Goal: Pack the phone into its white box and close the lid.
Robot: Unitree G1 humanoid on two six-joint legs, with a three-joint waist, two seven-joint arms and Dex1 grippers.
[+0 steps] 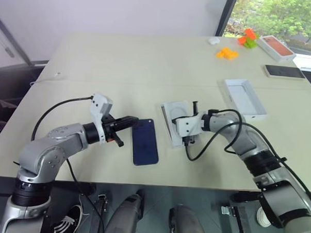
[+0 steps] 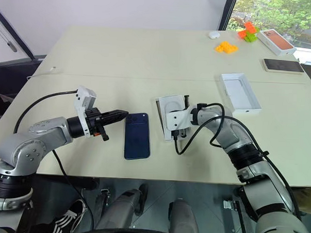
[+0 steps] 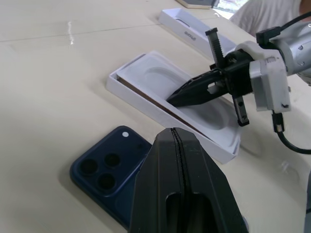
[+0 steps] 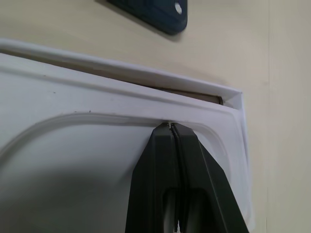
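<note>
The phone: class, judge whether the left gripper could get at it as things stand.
Probably yes. The phone lies flat on open table, right beside the shut left gripper, with nothing lying between them; its fingers would need opening first.

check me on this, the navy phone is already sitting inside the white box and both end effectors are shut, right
Not quite. The phone is not in the white box; it lies on the table beside it, back up, as the left eye view shows. The box's recess holds no phone, only the tips of the right end effector. The rest holds: that one and the left end effector are both shut.

Bare table (image 1: 147, 69) around the phone (image 1: 145, 142)
</note>
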